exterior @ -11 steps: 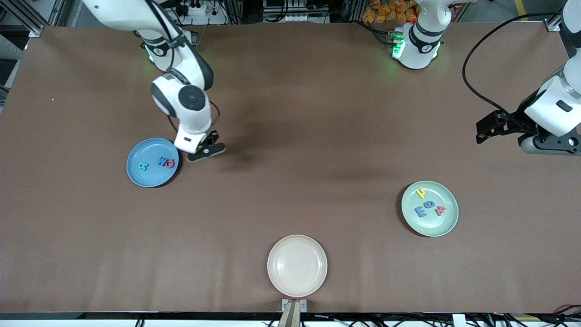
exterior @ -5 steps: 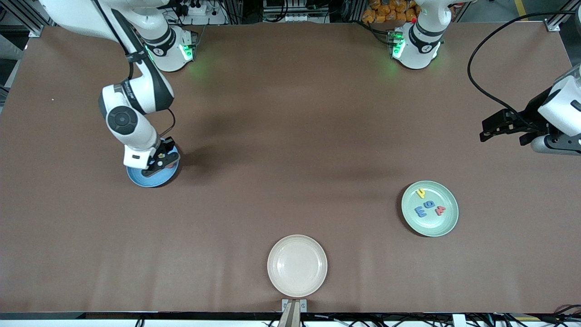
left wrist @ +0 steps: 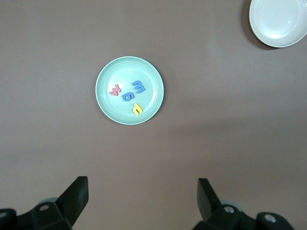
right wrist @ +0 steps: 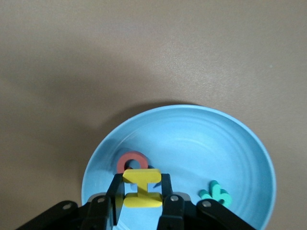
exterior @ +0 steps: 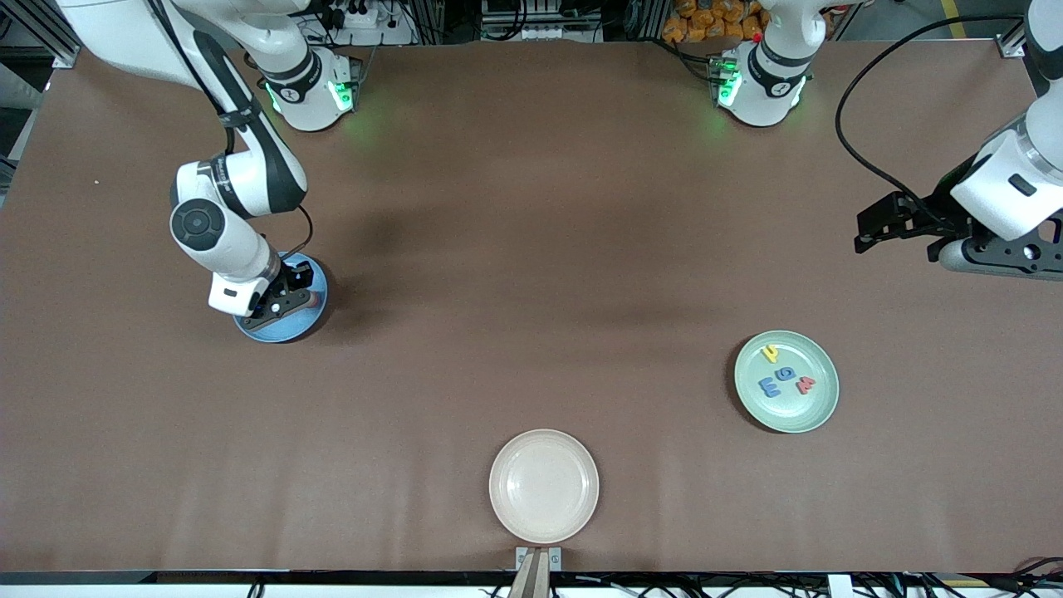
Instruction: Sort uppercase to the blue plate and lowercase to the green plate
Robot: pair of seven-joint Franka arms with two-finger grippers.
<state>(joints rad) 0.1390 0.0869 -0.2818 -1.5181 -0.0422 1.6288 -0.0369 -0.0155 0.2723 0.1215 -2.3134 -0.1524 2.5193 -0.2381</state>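
Right gripper (right wrist: pixel 140 191): clamped on yellow H (right wrist: pixel 142 187), over blue plate (exterior: pixel 309 324). In that plate: red Q (right wrist: pixel 132 163), teal R (right wrist: pixel 216 193).
Cream plate (exterior: pixel 544 486): nearest the camera.
Green plate (exterior: pixel 786 381): yellow h (exterior: pixel 771 354), blue g (exterior: pixel 786 374), red w (exterior: pixel 805 384), another blue letter (exterior: pixel 770 387).
Left gripper (left wrist: pixel 142 199): waiting, fingers spread, nothing held.

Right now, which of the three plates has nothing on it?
The cream plate, nearest the front camera. The green plate and blue plate hold letters.
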